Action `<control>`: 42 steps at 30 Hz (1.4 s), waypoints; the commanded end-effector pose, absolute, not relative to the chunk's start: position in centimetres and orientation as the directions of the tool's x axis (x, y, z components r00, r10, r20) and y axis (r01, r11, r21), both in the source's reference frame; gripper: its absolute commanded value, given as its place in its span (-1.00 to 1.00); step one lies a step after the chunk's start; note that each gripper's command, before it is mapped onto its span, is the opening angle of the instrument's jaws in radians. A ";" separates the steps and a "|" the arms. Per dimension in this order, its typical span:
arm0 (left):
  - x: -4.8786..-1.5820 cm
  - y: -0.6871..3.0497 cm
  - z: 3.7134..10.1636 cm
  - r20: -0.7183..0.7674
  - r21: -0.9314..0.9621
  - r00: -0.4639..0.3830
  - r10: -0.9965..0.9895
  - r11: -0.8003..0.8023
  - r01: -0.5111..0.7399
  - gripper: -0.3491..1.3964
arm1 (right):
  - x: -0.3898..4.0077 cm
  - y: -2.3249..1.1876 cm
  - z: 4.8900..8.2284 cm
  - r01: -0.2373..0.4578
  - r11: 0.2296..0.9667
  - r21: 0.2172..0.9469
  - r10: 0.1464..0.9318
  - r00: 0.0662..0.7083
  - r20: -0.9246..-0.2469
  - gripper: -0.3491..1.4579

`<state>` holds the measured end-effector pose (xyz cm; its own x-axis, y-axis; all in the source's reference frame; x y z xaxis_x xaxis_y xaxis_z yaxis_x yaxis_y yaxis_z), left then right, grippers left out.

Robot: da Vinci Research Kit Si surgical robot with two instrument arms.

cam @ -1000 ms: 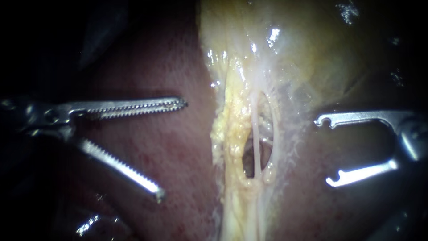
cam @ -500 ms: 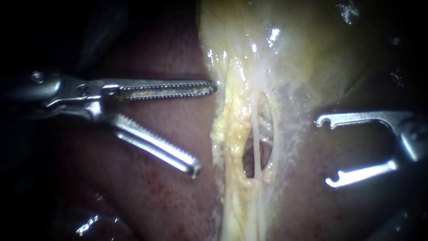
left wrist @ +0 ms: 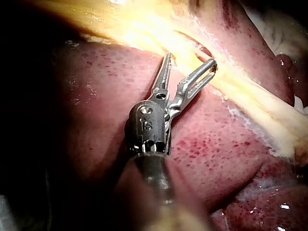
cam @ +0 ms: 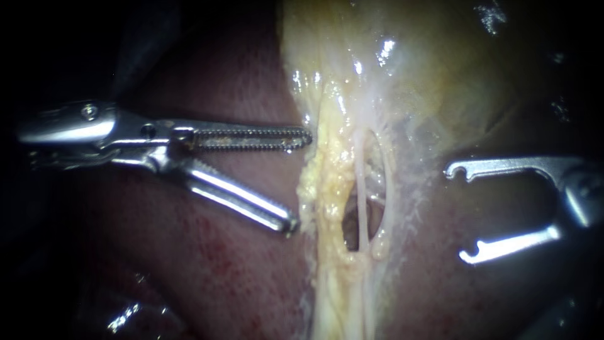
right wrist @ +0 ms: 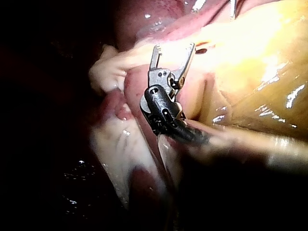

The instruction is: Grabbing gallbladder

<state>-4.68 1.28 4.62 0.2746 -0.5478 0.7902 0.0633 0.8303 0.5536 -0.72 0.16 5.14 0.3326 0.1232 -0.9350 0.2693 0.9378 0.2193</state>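
Observation:
The pale yellow gallbladder (cam: 402,69) fills the upper middle of the endoscope view and narrows into a strip of fatty tissue (cam: 327,189) with thin tubes (cam: 362,208) running down through a window. My left instrument (cam: 301,179) comes in from the left with its toothed jaws open, both tips right at the strip's left edge, gripping nothing. In the left wrist view the left instrument (left wrist: 191,60) shows the same gap, its tips against the yellow strip (left wrist: 240,86). At the right, my right instrument (cam: 458,213) holds its hooked jaws wide open over the liver, apart from the strip.
Dark red liver (cam: 214,264) lies on both sides of the strip. The right wrist view has the right instrument (right wrist: 172,52) with its jaws apart over pale tissue (right wrist: 250,53).
My left instrument has travelled right across the liver, from well clear of the strip to its left edge, and its jaws have narrowed somewhat. The right instrument has stayed still.

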 end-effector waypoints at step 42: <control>-4.80 1.15 4.83 0.711 0.642 0.283 -0.644 0.758 0.113 -1.00 | -0.72 0.16 5.14 0.269 0.938 0.221 0.124 0.333 -0.935 0.04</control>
<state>-4.80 1.15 4.83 0.2837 -0.6442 0.7103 0.1137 0.7581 0.6421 -0.72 0.16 5.15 0.3331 0.1245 -0.9346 0.2689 0.9376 0.2207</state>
